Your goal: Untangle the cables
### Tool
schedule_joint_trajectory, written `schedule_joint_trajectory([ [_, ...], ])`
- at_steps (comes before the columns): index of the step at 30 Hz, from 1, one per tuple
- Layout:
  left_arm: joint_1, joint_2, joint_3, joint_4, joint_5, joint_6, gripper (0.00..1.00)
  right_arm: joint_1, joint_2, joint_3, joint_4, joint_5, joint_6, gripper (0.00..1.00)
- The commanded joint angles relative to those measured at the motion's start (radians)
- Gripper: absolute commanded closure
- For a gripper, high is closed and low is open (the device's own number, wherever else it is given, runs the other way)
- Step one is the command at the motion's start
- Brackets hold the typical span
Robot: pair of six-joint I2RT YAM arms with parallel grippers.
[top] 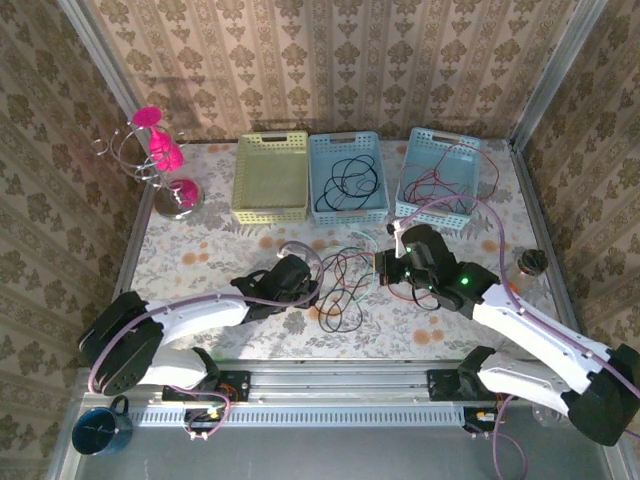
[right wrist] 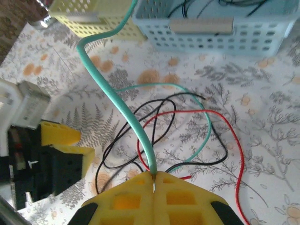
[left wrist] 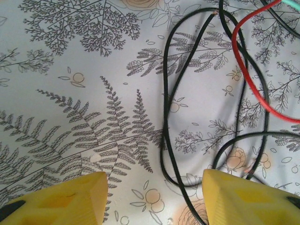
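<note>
- Your left gripper [left wrist: 153,180] sits low over the table [top: 200,255]. Its two yellow fingers [left wrist: 70,201] are spread wide, with only the fern-patterned cloth and a strand of black cable between them, so it grips nothing.
- Just ahead of those fingers, a black cable [left wrist: 165,117] lies flat on the cloth in a long, narrow loop. One strand runs close past the inner edge of the finger on the right of the left wrist view. You cannot tell whether it touches.
- A red cable [left wrist: 248,79] curves across the black loops towards the upper right of that view.
- Your right gripper [right wrist: 153,174] is pinched tight on the teal cable [right wrist: 119,101]. The cable rises from the fingertips and bends away in front of the yellow basket [top: 270,178].
- A second stretch of the teal cable arcs over the cloth, crossing the red and black loops.
- The cables [top: 345,285] lie in a loose tangle on the table, between the two grippers and in front of the middle blue basket [top: 375,175].
- The middle blue basket holds coiled black wires. The right blue basket [top: 412,170] holds thin red and dark wires.
- A pink stand [top: 160,165] is at the far left of the table.
- A blue mug [top: 100,428] sits below the table's near edge, by the left arm's base.
</note>
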Motion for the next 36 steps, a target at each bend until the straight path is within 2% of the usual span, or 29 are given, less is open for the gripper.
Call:
schedule_joint_trajectory([
  [1,0.012,-0.032,-0.022,-0.038,-0.024,-0.009,0.43,0.016,-0.041,0.097,-0.081,0.071,-0.046,1.00],
  [9,0.013,-0.066,-0.013,-0.067,-0.031,-0.005,0.41,0.047,-0.009,0.370,-0.122,0.099,-0.128,1.00],
  [17,0.019,-0.137,-0.004,-0.099,-0.044,0.004,0.37,0.080,0.099,0.657,-0.150,0.202,-0.234,1.00],
  [23,0.022,-0.210,0.041,-0.166,-0.047,0.033,0.33,0.095,0.185,0.867,-0.164,0.228,-0.293,1.00],
  [29,0.020,-0.347,0.147,-0.189,0.004,0.203,0.18,0.113,0.245,1.032,-0.168,0.241,-0.328,1.00],
  [34,-0.006,-0.411,0.282,-0.134,0.059,0.423,0.06,0.142,0.271,1.059,-0.168,0.245,-0.340,1.00],
  [36,-0.021,-0.415,0.318,-0.099,0.069,0.506,0.04,0.148,0.277,1.067,-0.168,0.249,-0.341,1.00],
])
